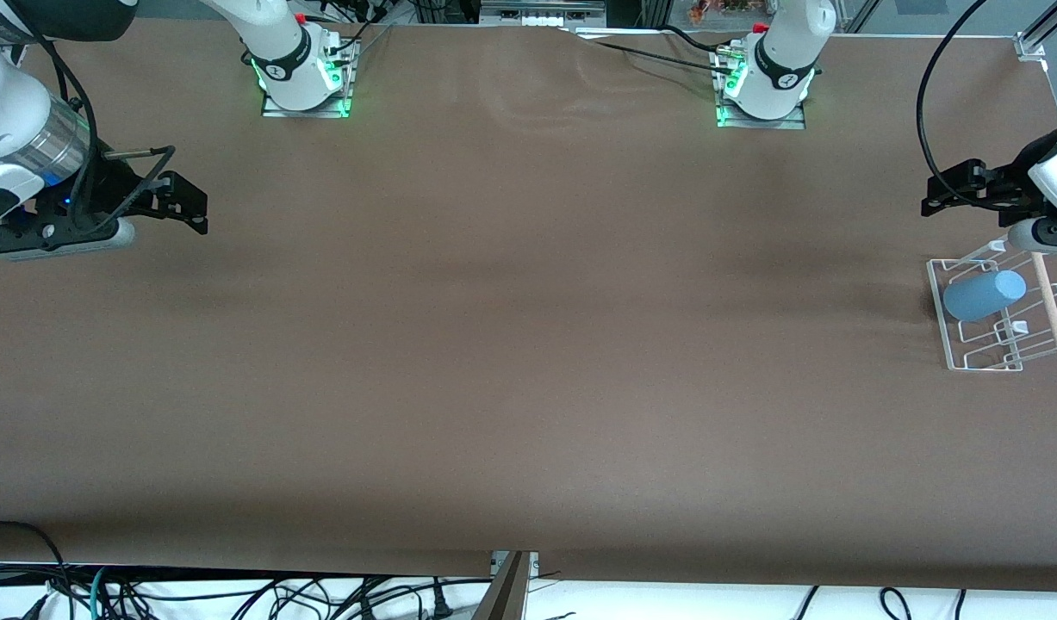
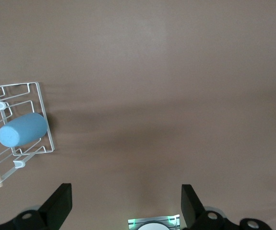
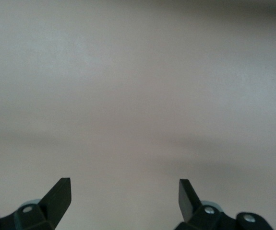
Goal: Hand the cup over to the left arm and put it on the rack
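The light-blue cup lies on its side on the white wire rack at the left arm's end of the table. It also shows in the left wrist view, resting on the rack. My left gripper is open and empty, up in the air over the table beside the rack. In its wrist view nothing is between the fingers. My right gripper is open and empty over the right arm's end of the table. In its wrist view it is over bare brown table.
The rack's wooden dowel lies along its side toward the table's end. The two arm bases stand along the table's back edge. A black cable hangs above the left gripper. The brown table stretches between the arms.
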Tool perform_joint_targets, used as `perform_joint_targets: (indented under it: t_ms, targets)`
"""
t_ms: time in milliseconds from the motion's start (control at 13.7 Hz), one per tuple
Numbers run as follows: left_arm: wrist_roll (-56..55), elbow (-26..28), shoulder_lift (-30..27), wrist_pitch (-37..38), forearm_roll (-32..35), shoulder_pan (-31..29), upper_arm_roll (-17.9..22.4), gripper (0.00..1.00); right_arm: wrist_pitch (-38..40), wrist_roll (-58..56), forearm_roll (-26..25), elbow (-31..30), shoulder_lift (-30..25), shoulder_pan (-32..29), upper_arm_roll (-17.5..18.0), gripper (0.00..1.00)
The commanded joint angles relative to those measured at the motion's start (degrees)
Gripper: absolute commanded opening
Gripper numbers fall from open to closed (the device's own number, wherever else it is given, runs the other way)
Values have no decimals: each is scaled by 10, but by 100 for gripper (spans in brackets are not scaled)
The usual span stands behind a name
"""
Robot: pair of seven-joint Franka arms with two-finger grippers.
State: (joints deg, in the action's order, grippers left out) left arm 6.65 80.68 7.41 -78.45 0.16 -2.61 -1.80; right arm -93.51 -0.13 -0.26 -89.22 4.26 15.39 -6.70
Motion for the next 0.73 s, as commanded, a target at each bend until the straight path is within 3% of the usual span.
perform_joint_targets:
  t_ms: [0, 292, 656]
  targets:
    - [-13, -17, -5, 10, -10, -6, -8, 100, 2, 0, -4, 10, 2, -1, 1, 99]
    - [-72, -11, -23, 16, -12, -2, -21, 100, 2, 0, -4, 10, 2, -1, 1, 99]
    - [-72, -18, -3, 16, -6, 1, -28, 100, 2, 0, -4, 10, 2, -1, 1, 99]
